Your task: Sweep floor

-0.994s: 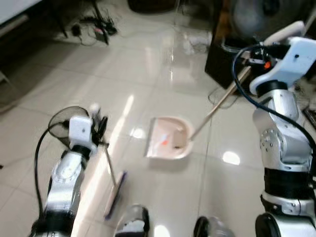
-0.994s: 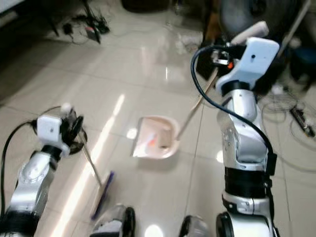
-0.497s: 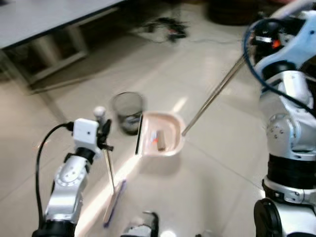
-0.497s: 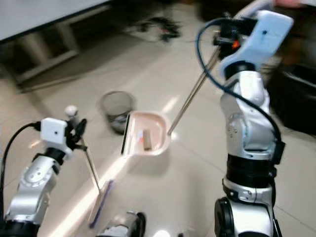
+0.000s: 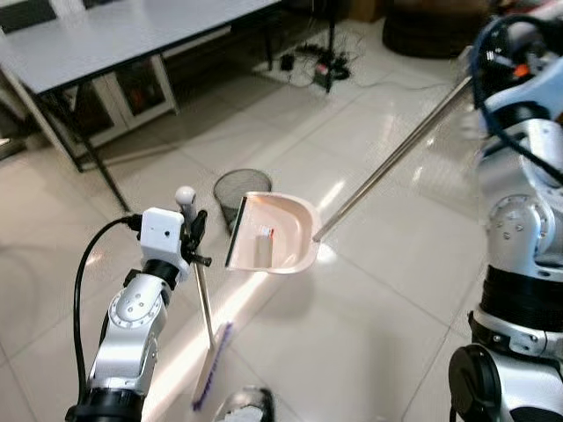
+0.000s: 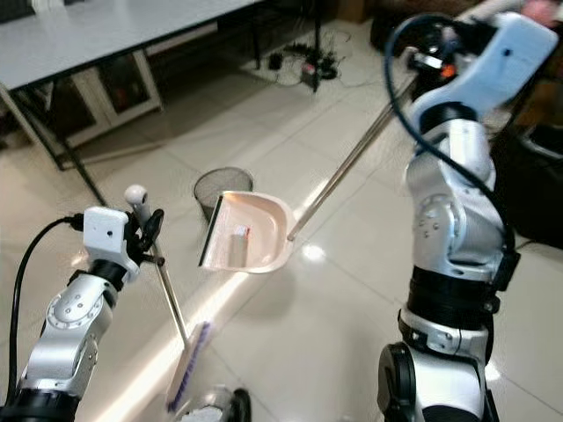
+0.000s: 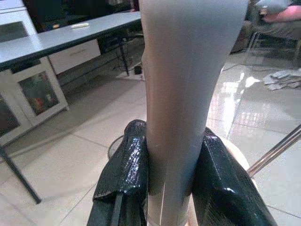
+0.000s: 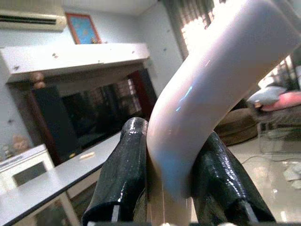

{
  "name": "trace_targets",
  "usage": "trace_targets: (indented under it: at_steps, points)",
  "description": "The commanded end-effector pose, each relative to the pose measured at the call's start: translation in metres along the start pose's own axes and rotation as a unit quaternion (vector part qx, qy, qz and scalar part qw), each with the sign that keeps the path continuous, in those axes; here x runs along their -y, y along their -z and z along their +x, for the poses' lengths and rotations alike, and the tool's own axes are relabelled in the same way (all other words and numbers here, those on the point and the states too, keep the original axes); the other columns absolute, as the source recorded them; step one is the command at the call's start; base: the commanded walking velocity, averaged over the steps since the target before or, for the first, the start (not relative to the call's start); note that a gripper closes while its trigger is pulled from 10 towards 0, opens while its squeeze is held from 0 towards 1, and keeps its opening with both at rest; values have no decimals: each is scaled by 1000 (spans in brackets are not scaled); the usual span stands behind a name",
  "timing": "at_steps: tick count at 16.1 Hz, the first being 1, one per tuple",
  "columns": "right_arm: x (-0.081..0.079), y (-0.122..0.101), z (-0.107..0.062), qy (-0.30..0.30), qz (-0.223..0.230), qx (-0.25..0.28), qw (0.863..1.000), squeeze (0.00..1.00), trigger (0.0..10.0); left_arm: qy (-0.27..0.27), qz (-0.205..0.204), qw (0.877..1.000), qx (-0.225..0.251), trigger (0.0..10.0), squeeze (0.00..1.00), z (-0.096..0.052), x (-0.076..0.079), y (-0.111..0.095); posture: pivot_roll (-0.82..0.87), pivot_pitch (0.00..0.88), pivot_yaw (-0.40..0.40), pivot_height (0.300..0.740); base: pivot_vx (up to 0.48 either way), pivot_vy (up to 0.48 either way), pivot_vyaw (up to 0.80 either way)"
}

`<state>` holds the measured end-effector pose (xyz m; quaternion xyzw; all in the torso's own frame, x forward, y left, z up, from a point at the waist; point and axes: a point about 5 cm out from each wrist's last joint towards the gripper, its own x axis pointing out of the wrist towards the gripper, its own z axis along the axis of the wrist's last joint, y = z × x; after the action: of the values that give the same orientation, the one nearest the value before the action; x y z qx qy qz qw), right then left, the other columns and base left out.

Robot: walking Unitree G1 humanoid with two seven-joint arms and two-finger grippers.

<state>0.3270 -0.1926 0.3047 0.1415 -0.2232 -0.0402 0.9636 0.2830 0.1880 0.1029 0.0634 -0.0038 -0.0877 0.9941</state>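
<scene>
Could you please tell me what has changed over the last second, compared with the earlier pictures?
The camera has swung round: a table and a mesh waste bin have come into view. The dustpan, first well short of the bin, now has its lip beside it, with the debris nearer the lip. Unchanged: the right gripper grips the dustpan's handle and the left gripper grips the broom.

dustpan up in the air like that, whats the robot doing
The robot is about to empty the dustpan. Its right gripper is shut on the long handle of the pink dustpan, which is raised beside a wire mesh bin with a bit of litter inside. Its left gripper is shut on the broom, whose bristles point down at the tiled floor.
</scene>
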Motion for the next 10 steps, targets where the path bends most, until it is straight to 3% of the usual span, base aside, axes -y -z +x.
trace_targets:
  at_steps: [1, 10]
  points:
    - [-8, -16, 5, -12, 14, 34, 999, 0, 10000, -7, 10, 1000, 11, 10000, 0, 3, -4, -7, 12, 23, 70, 740, 337, 0, 0]
    - [-16, -17, 11, -37, -4, 30, 999, 0, 10000, -21, 5, 1000, 15, 10000, 0, 3, -4, -7, 23, 16, 42, 740, 367, 0, 58]
